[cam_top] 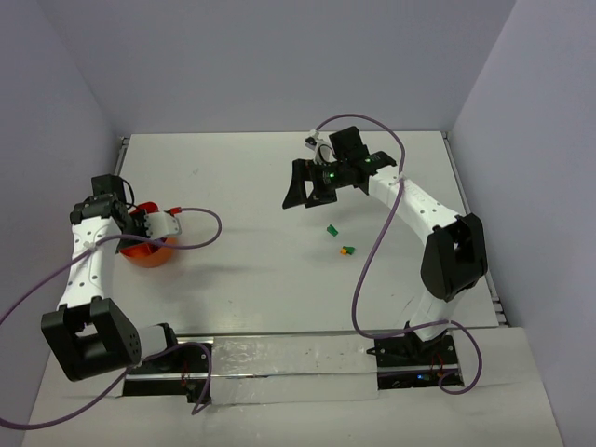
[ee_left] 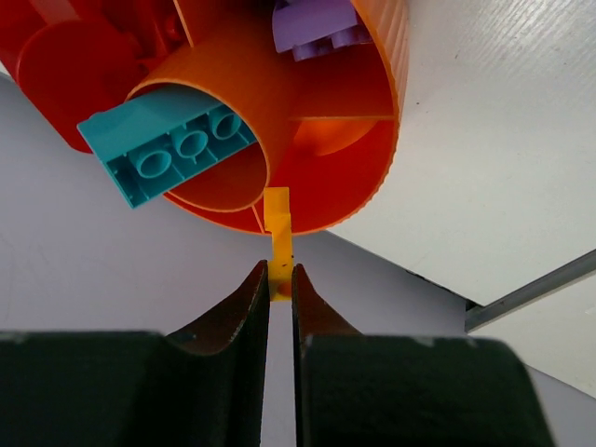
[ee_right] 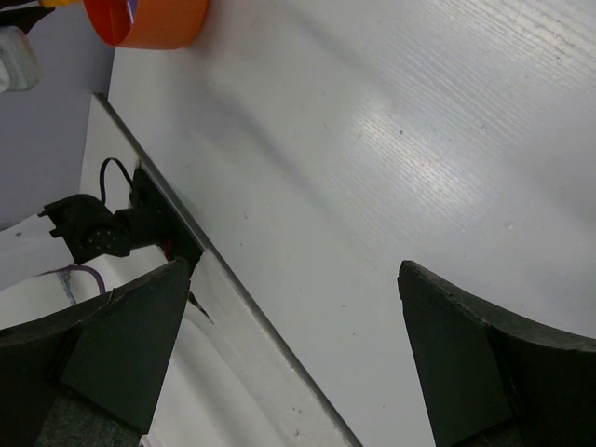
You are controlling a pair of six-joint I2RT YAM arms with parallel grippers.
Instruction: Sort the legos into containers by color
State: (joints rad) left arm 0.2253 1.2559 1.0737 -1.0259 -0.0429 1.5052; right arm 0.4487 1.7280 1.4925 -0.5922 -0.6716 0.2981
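The left gripper pinches a thin orange-yellow brick by the rim of the bowl, which sits at nine o'clock on the table. Inside, a teal brick leans in the centre ring and a purple brick lies in an outer compartment. The right gripper hangs spread wide near one o'clock. At its six o'clock lie a green brick and a green-and-orange brick.

Legible markings: none; no text, label, brand, number or sign can be read on orange bowl, teal brick or table.
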